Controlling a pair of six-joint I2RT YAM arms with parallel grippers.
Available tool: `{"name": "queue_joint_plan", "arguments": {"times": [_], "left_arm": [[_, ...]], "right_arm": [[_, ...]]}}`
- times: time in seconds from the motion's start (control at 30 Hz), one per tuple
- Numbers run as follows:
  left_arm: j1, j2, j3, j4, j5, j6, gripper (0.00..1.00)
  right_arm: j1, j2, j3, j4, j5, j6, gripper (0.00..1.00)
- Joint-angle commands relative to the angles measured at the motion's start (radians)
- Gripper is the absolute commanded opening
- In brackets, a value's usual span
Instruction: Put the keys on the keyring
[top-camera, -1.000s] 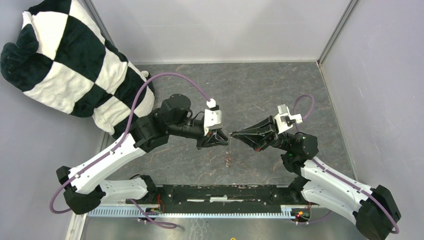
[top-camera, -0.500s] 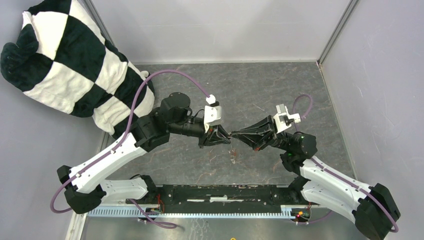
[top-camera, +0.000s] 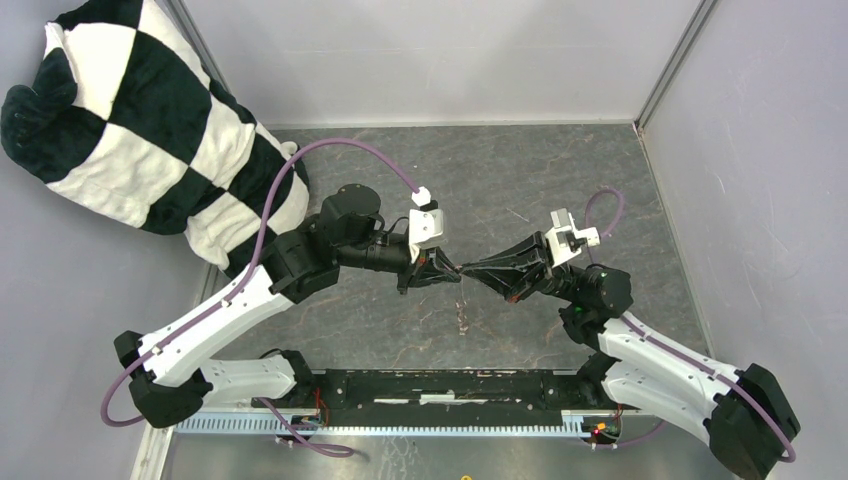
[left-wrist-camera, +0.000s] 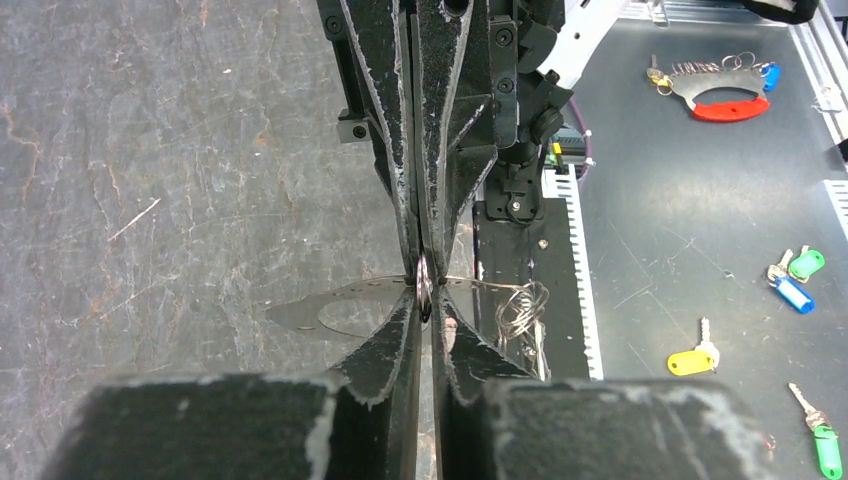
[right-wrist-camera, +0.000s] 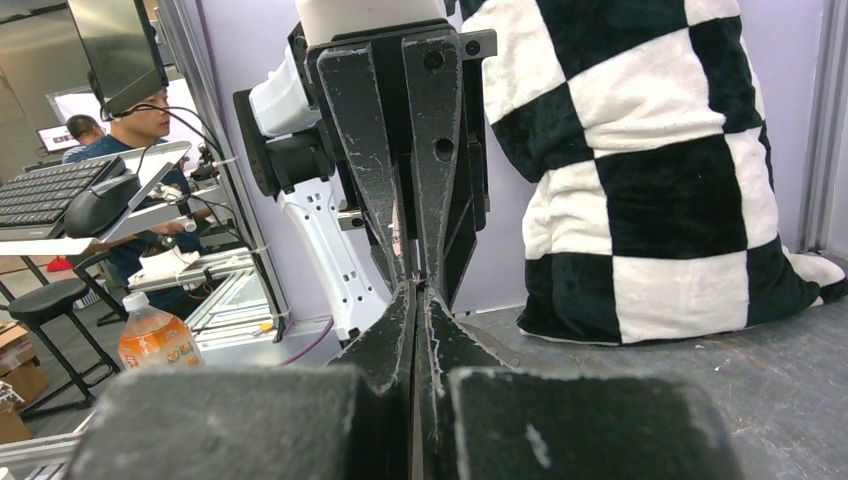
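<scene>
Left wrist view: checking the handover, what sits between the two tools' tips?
A small dark metal ring, edge-on, between the left tool and right tool; thin silvery wire loops hang beside it. Left wrist view shows this.

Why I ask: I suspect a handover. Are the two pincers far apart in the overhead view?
No, the left pincer and the right pincer meet tip to tip.

This is looking like a robot lab. The left robot arm (top-camera: 230, 300) and the right robot arm (top-camera: 660, 360) are sitting bolted to a grey desk (top-camera: 480, 170) with plain walls (top-camera: 430, 50) standing round it. Outside, a man (right-wrist-camera: 140, 105) is sitting by a keyboard (right-wrist-camera: 40, 190) and a screen (right-wrist-camera: 120, 45). Spare keys (left-wrist-camera: 690, 360) with bright tags are lying on a metal bench (left-wrist-camera: 680, 230).
</scene>
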Motion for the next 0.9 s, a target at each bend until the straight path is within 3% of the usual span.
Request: {"name": "queue_joint_plan", "arguments": {"times": [0.0,0.13,0.37,0.87], "left_arm": [[0.006,-0.002,0.044,0.03,-0.027,-0.006,0.09],[0.006,-0.005,0.053,0.023,-0.07,0.001,0.12],[0.006,-0.019,0.051,-0.007,-0.139,-0.001,0.32],[0.011,-0.035,0.053,0.01,-0.038,0.013,0.16]], "right_arm": [[0.008,0.006,0.01,0.053,-0.03,0.012,0.0],[0.008,0.011,0.011,0.049,-0.035,0.011,0.0],[0.009,0.006,0.008,0.052,-0.024,0.007,0.0],[0.009,-0.005,-0.006,0.049,-0.014,0.001,0.0]]}}
